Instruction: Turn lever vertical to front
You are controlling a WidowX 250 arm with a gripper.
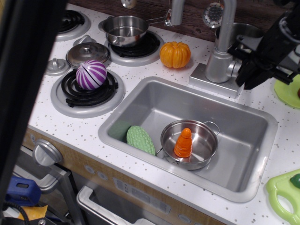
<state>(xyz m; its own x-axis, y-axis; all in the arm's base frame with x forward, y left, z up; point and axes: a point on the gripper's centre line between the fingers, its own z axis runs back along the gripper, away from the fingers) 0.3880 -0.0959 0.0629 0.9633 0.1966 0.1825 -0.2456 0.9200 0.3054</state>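
Note:
The silver tap body (216,65) stands behind the sink on a square base, with its thin spout (226,23) rising above. The lever (233,67) sticks out of the body's right side. Only its root shows, because the rest is covered by my black gripper (247,75). The gripper reaches down from the upper right, with its fingertips right at the lever's tip and above the tap base's right corner. The fingers look like one dark mass, so I cannot tell whether they are open or closed on the lever.
The sink (140,101) holds a steel pot (206,150) with an orange carrot (183,143), and a green object (140,139). An orange pumpkin (175,54) sits left of the tap. A purple striped ball (91,74) lies on a burner. A green plate (287,89) lies at the right.

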